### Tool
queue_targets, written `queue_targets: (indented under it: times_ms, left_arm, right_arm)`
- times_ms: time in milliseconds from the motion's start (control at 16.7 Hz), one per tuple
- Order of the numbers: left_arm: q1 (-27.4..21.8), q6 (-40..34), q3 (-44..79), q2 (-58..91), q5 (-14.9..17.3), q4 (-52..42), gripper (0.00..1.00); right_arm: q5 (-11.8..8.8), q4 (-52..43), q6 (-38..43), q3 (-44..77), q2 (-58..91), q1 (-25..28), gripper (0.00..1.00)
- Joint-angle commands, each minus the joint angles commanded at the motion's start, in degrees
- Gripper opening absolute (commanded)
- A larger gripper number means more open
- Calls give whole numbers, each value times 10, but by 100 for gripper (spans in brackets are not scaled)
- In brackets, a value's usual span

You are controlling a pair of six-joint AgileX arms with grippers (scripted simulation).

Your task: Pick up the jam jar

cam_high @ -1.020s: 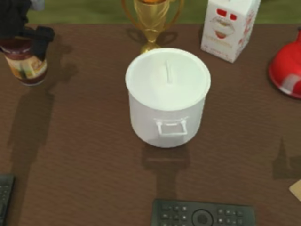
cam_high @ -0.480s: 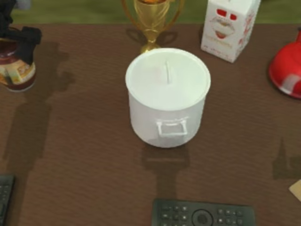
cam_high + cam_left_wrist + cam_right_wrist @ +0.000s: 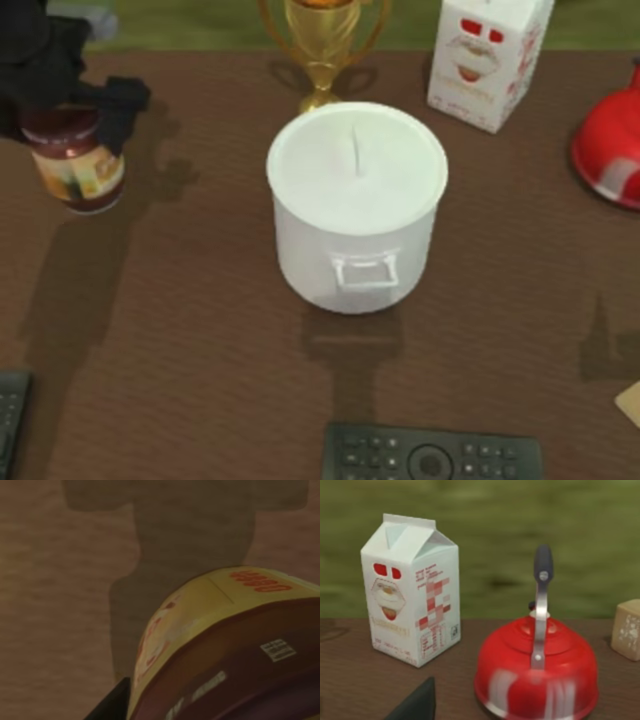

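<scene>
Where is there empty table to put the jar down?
Bare wood lies between the jar, held in the left tool, and the pot, and between pot and kettle. The far edge is crowded: trophy, carton.

The left gripper (image 3: 62, 95) covers the jam jar's (image 3: 82, 165) lid from above — only the label and lower glass show. In the left wrist view the jar (image 3: 225, 645) runs off the edge. The trophy (image 3: 322, 45), milk carton (image 3: 487, 55) and red kettle (image 3: 610, 150) are cut by the top view's borders — likewise the remote (image 3: 432, 455) along the near edge.
</scene>
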Motion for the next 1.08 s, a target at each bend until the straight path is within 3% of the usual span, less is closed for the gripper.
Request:
queue_targets:
  times_ms: [420, 780, 1080]
  left_arm:
    - [-106, -192, -105, -26, -37, 76, 0]
    - [-110, -201, -112, -25, -39, 83, 0]
    - [-110, -198, -155, 4, -39, 162, 0]
  right_arm:
    - [0, 0, 0, 0, 0, 0, 100]
    - [0, 0, 0, 0, 0, 0, 100]
    - [0, 0, 0, 0, 0, 0, 100]
